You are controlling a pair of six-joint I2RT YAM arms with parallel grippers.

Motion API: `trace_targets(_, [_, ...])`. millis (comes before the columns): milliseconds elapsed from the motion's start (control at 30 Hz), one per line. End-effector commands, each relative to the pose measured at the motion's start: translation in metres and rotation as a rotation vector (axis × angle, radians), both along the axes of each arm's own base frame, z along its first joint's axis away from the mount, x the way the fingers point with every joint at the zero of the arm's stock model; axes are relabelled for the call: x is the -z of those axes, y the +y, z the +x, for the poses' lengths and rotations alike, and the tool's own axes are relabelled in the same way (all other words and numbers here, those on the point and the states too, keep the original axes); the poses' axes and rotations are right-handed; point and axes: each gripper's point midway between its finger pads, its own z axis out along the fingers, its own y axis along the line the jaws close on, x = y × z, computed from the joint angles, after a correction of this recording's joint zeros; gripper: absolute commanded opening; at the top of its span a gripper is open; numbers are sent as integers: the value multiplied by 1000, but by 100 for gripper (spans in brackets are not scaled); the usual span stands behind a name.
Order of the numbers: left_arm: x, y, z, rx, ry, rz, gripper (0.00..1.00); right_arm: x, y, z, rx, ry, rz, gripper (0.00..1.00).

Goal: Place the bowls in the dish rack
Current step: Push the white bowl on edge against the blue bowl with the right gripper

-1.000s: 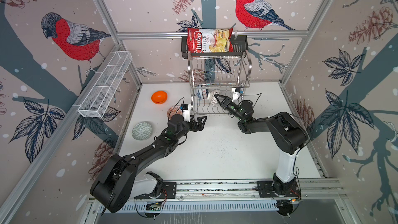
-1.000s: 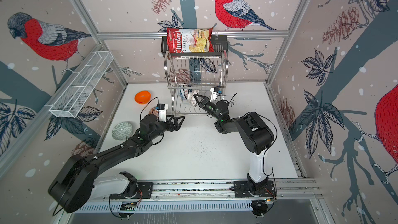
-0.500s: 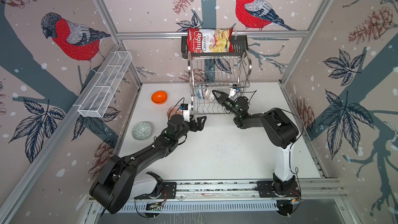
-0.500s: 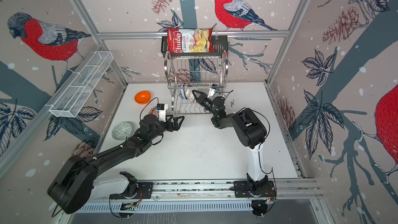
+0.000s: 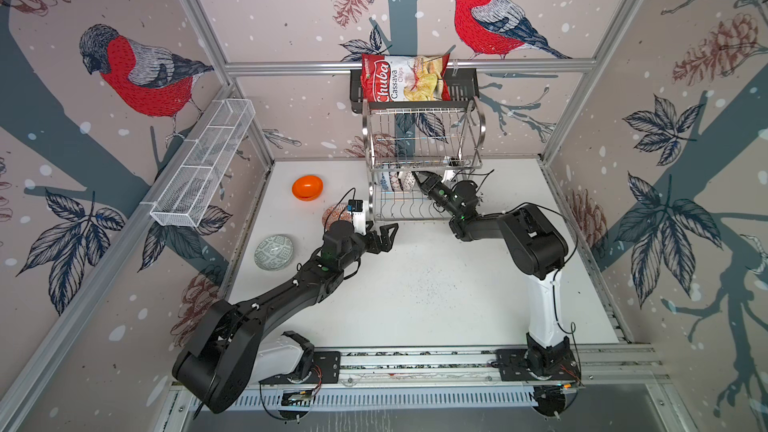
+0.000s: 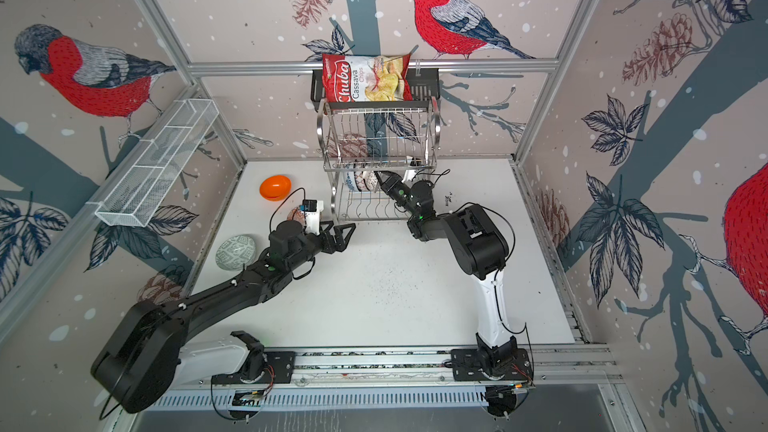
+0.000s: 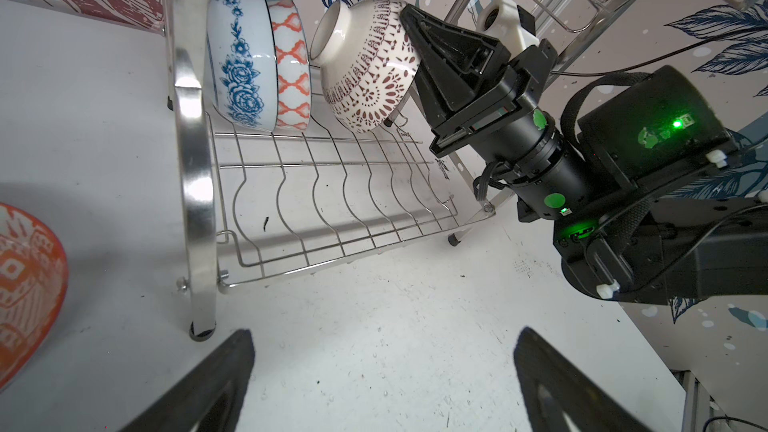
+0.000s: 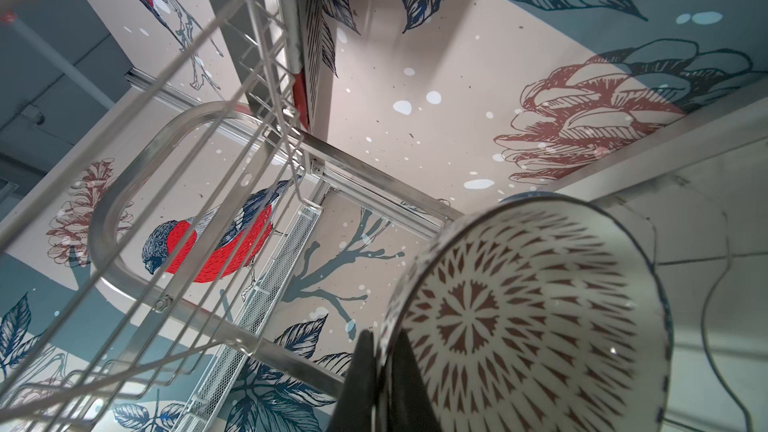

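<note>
Bowls: three in the lower tier of the rack (image 5: 424, 139), three out on the table (image 5: 415, 284). Rack against the middle of the table's far edge. Floral bowl (image 7: 241, 60) on edge at the tier's left end, lattice bowl (image 7: 293, 68) pressed against it. Dotted bowl (image 7: 365, 68) just beside those two, tilted, foot turned toward them, rim pinched tight in the right jaws, one finger inside and one outside; contact with the tier's wires impossible to tell. Orange bowl (image 5: 307, 187) near the table's far left corner. Grey-green bowl (image 5: 274, 252) upright at the left edge. Red bowl (image 5: 331, 214) just beside the rack's front left leg, half hidden in both top views behind the left wrist. Left jaws spread wide and empty, well above bare table before the rack's front left corner, aimed at the lower tier.
</note>
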Motion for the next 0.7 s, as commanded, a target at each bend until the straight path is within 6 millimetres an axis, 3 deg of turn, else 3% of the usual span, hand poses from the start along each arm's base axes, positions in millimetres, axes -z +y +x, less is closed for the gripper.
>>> trace_targets(0, [-6,0,2,-4,-23,0,98,-10,1,3,11,-46,12,0])
trace_targets(667, [-5,0,3,-5,-18,3,98,11,8,32,22,3,10,0])
